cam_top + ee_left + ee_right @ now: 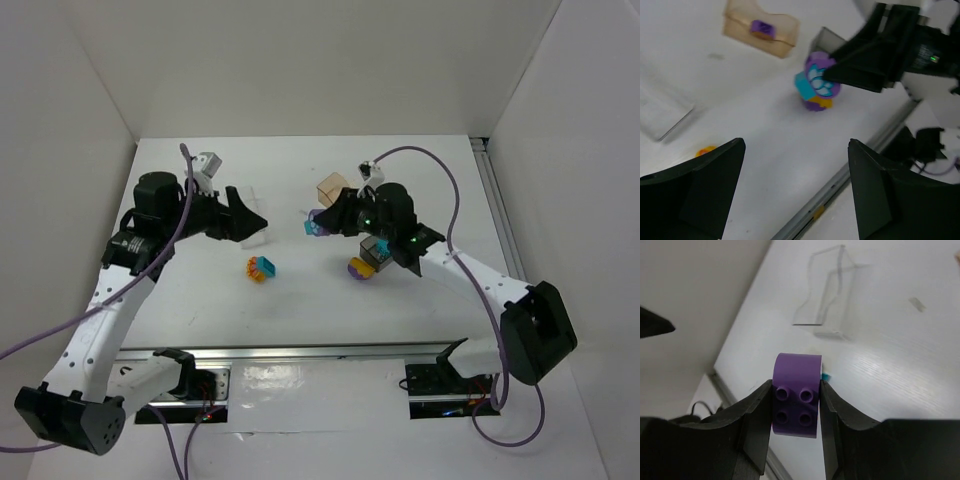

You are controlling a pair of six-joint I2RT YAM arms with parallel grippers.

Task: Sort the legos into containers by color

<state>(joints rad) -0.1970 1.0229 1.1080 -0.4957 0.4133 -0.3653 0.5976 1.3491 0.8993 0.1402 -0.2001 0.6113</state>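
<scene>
Over the middle of the white table (300, 310), the right arm stretches in from its base at the near right, its forearm angled leftward. The right gripper (796, 390) is clamped on a purple brick (796, 395) with its studs facing the wrist camera. It holds the brick just left of the peach tray (333, 187) and the dark grey tray (372, 256). A teal brick (322, 231) sits right against the held one; I cannot tell whether the two are joined.

The left arm rises from the near left corner and reaches rightward. The left gripper (796, 145) hangs with its jaws spread wide and holds nothing, just beside the clear tray (256, 212).

There are three trays. Purple shows three times: the held brick, a second purple brick (762, 29) inside the peach tray, and a purple-and-yellow piece (358, 267) on the table just beside the dark grey tray. Teal also shows three times: the one against the held brick, a teal piece (380, 247) in the dark grey tray, and the top of an orange-and-teal piece (262, 269) lying alone mid-table. Orange-yellow shows twice, once in each of those two mixed pieces.
</scene>
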